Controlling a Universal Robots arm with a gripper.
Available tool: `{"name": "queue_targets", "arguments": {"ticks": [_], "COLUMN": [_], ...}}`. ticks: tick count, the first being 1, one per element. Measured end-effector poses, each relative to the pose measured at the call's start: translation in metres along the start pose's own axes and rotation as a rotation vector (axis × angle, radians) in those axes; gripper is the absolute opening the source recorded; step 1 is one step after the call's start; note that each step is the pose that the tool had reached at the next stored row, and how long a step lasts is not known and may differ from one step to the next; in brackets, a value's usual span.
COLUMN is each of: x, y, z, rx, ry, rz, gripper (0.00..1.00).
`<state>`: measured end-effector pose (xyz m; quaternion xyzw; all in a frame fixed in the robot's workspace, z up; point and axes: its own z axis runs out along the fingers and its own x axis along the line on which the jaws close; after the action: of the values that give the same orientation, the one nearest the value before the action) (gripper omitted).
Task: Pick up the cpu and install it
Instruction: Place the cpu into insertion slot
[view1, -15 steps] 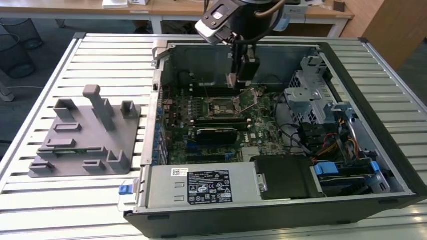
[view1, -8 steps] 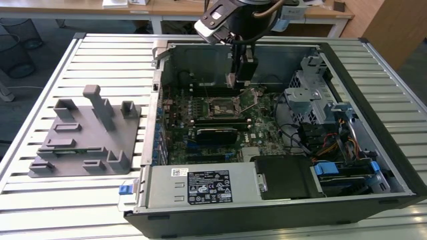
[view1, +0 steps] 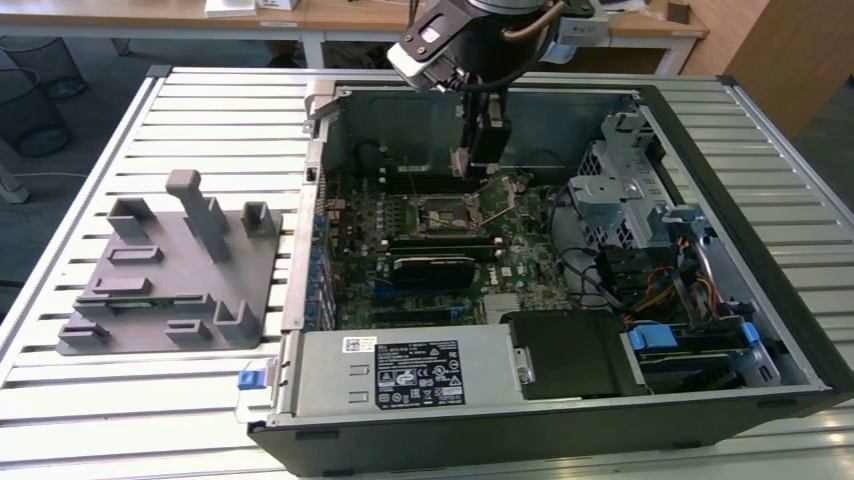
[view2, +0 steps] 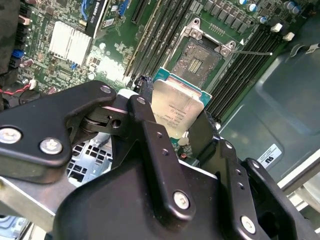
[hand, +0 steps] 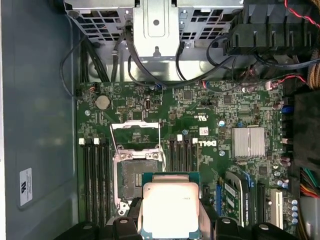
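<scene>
Hanging inside the open black desktop computer case (view1: 754, 215), the arm's black two-fingered gripper (view2: 176, 116) was closed on the small flat square cpu (view2: 177, 105) with the silvery-white metal top. Its fingers (view2: 150, 135) pressed against two opposite edges of the chip. The cpu was held level above the green motherboard (hand: 200, 107), close to the black square socket (hand: 134, 177), and it was not yet seated. In the first wrist view the socket's thin metal load frame (hand: 135, 131) stood folded back, leaving the socket bed uncovered.

The chip looked light, thin and stiff, so weight seemed no concern. Its smooth metal lid probably offered little friction, and a grip on the narrow darker rim left scant margin against slipping or tilting. The underside, hidden from the cameras, and the socket's contact bed were likely the fragile parts. The thin side edges therefore seemed the proper place to hold it, with only moderate squeeze and the chip kept flat and square to the socket.
</scene>
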<state>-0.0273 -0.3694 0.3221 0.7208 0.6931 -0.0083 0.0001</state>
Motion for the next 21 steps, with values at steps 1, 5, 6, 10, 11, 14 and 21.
{"name": "queue_targets", "arguments": {"ticks": [1,5,6,10,11,14,21], "x": [0.0001,0.0003,0.0003,0.0006,0.0007,0.0008,0.0009], "y": [0.0000,0.0000,0.0000,0.0000,-0.0002,-0.0002,-0.0002], "z": [0.0009,0.0050,0.0060,0.0097,0.0107,0.0127,0.0142], "rx": [0.0000,0.0000,-0.0002,-0.0008,-0.0009,-0.0009,-0.0009], "ry": [-0.0001,0.0000,-0.0002,-0.0008,-0.0008,-0.0008,-0.0009], "rz": [0.000,-0.009,-0.024,-0.081,-0.082,-0.084,-0.085], "gripper": [0.53,0.53,0.53,0.53,0.53,0.53,0.53]}}
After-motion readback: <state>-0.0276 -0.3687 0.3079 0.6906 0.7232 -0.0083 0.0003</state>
